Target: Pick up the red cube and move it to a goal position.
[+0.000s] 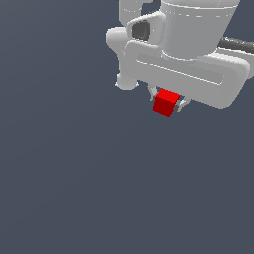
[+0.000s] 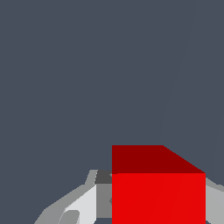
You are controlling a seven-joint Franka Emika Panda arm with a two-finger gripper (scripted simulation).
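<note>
The white, broad-bodied claw [image 1: 167,103] of the Panda arm sits in the upper part of the exterior view, toward that view's right. It is clenched on the small bright red plain-faced cube [image 1: 166,103], which sits between two short grey fingers [image 1: 151,92], one touching each side. The cube is tilted and much narrower than the claw body above it. In the wrist view the red cube [image 2: 158,197] fills the gap between the pale fingers [image 2: 83,202], one face bright, the adjoining face darker. The background is uniform dark grey-blue; whether the cube touches any surface cannot be told.
</note>
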